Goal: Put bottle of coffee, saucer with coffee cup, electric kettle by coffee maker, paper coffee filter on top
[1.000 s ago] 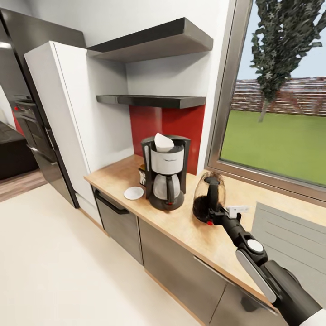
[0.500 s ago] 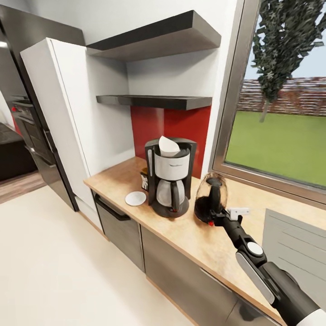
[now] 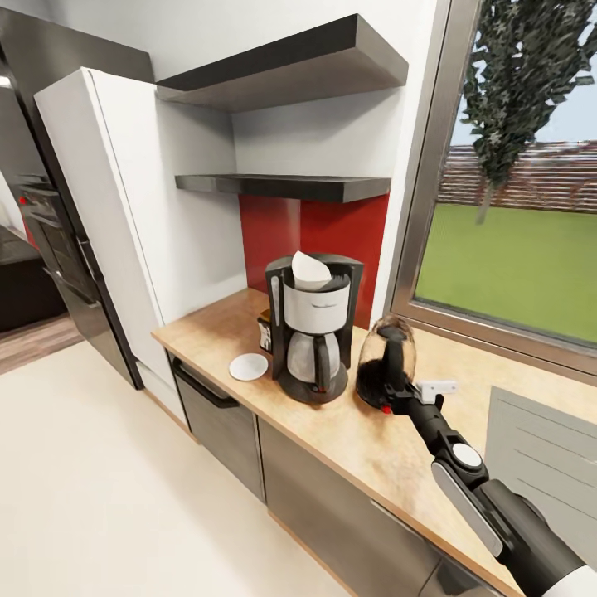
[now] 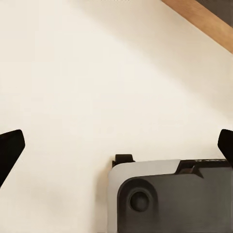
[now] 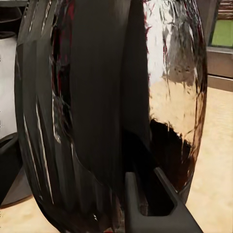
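My right gripper (image 3: 398, 396) is clasping the kettle (image 3: 383, 363), glassy and black-handled, standing near the worktop's (image 3: 373, 435) back edge beside the window (image 3: 514, 174); my left gripper's (image 4: 116, 145) fingers are hanging spread.

you won't find any text you can actually read here. the coffee maker (image 3: 312, 327) carries a faint grey line of lettering across its white front panel, most likely a brand mark, but it is too small and blurred to make out. the bottle of coffee (image 3: 264, 330), half hidden behind the machine, shows a pale label with nothing legible on it. the electric kettle (image 3: 382, 363) shows no readable marking in either the head view or the right wrist view.
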Tool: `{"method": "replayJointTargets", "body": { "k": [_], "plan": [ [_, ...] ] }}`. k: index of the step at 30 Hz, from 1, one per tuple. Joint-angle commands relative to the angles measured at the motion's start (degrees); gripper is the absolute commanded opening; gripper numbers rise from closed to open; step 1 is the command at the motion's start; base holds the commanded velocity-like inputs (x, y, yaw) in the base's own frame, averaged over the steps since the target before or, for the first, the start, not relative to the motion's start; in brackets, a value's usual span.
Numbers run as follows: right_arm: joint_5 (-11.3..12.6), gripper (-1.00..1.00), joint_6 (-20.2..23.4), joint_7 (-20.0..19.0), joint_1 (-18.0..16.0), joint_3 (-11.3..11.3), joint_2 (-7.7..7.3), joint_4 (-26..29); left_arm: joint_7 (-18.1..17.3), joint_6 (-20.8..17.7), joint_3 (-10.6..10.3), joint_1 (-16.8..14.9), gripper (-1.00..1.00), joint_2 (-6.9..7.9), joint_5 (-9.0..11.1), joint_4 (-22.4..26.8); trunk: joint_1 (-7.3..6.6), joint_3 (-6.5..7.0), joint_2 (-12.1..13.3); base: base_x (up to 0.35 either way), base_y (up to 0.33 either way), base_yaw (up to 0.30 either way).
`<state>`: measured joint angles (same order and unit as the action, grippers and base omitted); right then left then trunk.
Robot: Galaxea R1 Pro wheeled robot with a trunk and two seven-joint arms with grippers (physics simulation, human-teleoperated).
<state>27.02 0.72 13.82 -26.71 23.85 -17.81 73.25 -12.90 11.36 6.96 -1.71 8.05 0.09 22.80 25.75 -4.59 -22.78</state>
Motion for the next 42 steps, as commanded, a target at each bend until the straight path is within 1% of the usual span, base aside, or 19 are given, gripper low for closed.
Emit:
{"method": "replayJointTargets", "body": {
  "k": [1, 5, 9, 11, 14, 22, 23, 32, 42],
  "plan": [
    [0.22, -1.00, 0.08, 0.47, -0.08, 0.19, -0.05, 0.13, -0.55, 0.06, 0.43, -0.05, 1.00, -0.04, 0.00, -0.04, 0.04, -0.13, -0.14, 0.001, 0.000, 0.000],
    [0.10, -1.00, 0.08, 0.50, -0.03, 0.08, -0.03, -0.02, -0.57, 0.11, 0.42, -0.05, 1.00, -0.08, 0.03, -0.04, 0.04, -0.13, -0.14, 0.000, 0.000, 0.000],
    [0.17, -1.00, 0.08, 0.49, -0.09, 0.21, -0.01, -2.51, -0.63, 0.11, 0.42, -0.05, 1.00, -0.13, 0.07, 0.02, 0.04, -0.13, -0.14, 0.001, 0.000, 0.000],
    [0.27, -1.00, 0.03, 0.43, -0.08, 0.22, 0.35, -4.04, -0.63, 0.12, 0.45, -0.05, 1.00, -0.17, 0.06, -0.02, 0.04, -0.13, -0.14, 0.052, 0.035, 0.000],
    [0.23, -1.00, -0.01, 0.34, -0.08, 0.19, 2.15, -5.14, -0.64, 0.11, 0.43, -0.05, 1.00, -0.22, 0.00, -0.03, 0.04, -0.13, -0.14, 0.050, 0.027, 0.000],
    [0.23, -1.00, -0.08, 0.33, -0.09, 0.16, 2.41, -5.22, -0.64, 0.13, 0.53, -0.05, 1.00, -0.22, 0.00, -0.04, 0.04, -0.13, -0.14, 0.056, 0.071, 0.000],
    [0.23, 1.00, -0.09, 0.33, -0.08, 0.15, 2.39, -5.22, -0.65, 0.14, 0.56, -0.05, 1.00, -0.22, 0.00, -0.04, 0.04, -0.13, -0.14, 0.011, 0.014, 0.000],
    [0.29, 1.00, -0.19, 0.42, -0.06, 0.06, 2.34, -5.13, -0.66, 0.15, 0.60, -0.05, 1.00, -0.22, 0.00, -0.04, 0.04, -0.13, -0.14, -0.006, 0.001, 0.000],
    [0.28, 1.00, -0.19, 0.42, -0.07, 0.06, 2.34, -5.13, -0.64, 0.15, 0.66, -0.05, 1.00, -0.22, 0.07, -0.01, 0.04, -0.13, -0.14, -0.305, 0.000, 0.000]
  ]
}}
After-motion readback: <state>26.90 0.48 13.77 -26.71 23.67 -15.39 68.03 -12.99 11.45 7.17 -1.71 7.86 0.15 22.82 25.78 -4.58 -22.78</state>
